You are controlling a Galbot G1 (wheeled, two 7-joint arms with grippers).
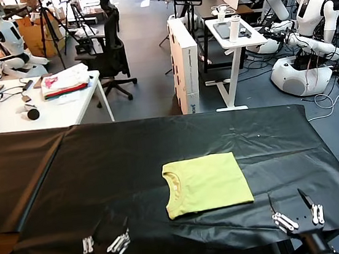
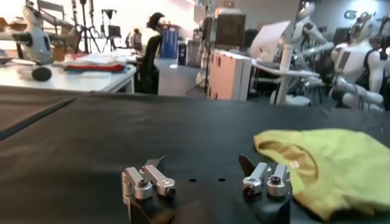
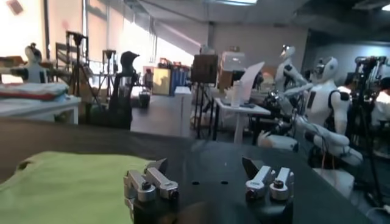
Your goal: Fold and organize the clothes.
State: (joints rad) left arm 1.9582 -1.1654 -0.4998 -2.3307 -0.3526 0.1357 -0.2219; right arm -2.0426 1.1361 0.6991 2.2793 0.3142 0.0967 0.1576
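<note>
Lime yellow-green cotton T-shirt (image 1: 207, 184) folded into a rectangle, lying mid black-covered desk (image 1: 100, 166). Left tool (image 1: 106, 243) and right tool (image 1: 298, 216) moving in the air by near edge, fingers apart, empty. Folding apparently done; next likely tidying or placement.

A big desk (image 1: 100, 166) with a wrinkly black cover fills the lower half of the head view. One folded yellow-green shirt (image 1: 207, 184) lies flat on it, a bit right of the middle, with its neck hole toward the left.
</note>
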